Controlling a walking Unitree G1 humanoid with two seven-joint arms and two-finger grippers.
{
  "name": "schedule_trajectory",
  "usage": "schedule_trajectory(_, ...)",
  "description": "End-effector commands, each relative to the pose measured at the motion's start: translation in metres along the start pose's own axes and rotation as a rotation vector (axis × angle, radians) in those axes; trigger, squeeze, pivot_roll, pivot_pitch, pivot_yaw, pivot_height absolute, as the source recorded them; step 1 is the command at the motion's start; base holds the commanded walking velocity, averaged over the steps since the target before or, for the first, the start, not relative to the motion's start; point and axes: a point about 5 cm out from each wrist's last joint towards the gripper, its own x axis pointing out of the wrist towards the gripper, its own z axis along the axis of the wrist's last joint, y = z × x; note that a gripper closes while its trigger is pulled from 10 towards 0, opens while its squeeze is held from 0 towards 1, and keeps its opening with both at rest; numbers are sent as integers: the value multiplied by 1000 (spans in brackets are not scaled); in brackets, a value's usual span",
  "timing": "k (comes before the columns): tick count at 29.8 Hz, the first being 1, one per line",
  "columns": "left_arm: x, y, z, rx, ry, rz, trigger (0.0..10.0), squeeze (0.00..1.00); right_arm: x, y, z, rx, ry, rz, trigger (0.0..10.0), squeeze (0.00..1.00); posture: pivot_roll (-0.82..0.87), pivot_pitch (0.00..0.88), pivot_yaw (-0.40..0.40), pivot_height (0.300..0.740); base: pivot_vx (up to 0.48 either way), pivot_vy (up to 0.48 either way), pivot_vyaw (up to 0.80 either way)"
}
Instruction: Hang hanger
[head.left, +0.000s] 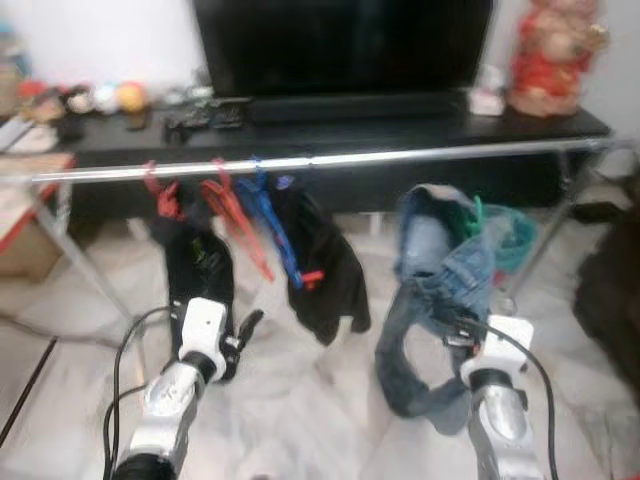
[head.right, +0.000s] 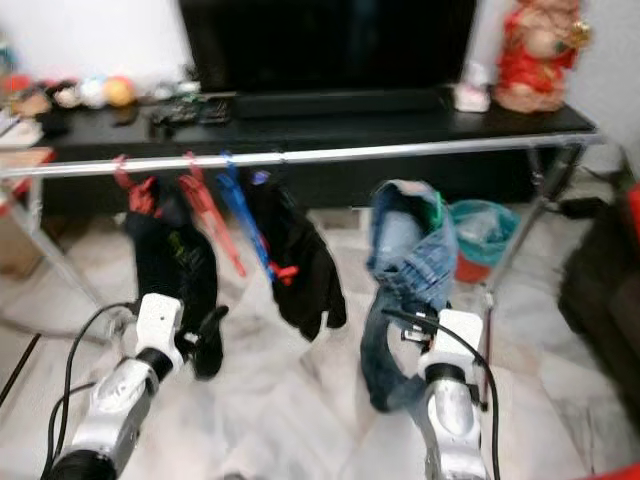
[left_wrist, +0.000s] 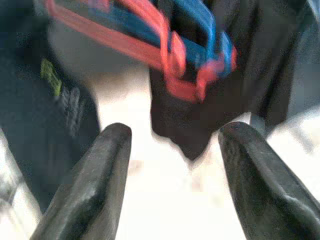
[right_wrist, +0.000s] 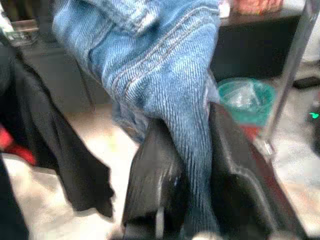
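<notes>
A silver rail (head.left: 320, 160) runs across in front of me. A red hanger (head.left: 235, 220) and a blue hanger (head.left: 275, 225) hang from it beside black garments (head.left: 325, 265). Blue jeans (head.left: 430, 290) on a green hanger (head.left: 470, 215) droop below the rail at the right. My right gripper (right_wrist: 192, 130) is shut on a fold of the jeans, low down. My left gripper (left_wrist: 172, 132) is open with nothing between its fingers, just in front of the black shirt (head.left: 198, 265) and below the red and blue hanger ends (left_wrist: 195, 75).
Behind the rail stands a black TV bench (head.left: 340, 130) with a TV (head.left: 340, 45), small items and a red figurine (head.left: 552, 55). A teal bin (head.left: 515, 240) sits past the jeans. A dark seat (head.left: 612, 290) is at the right, a box (head.left: 25, 230) at the left.
</notes>
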Motion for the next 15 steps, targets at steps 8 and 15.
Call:
schedule_trajectory(8,2,2,3,6,-7,3,10000,0,5,4,16,5,-81,12,10000,0,69,0,56,740,-286,0,0)
schedule_trajectory(15,2,1,3,5,-7,2,10000,0,4,3,16,2,-81,12,10000,0,68,4,57,740,-306,0,0)
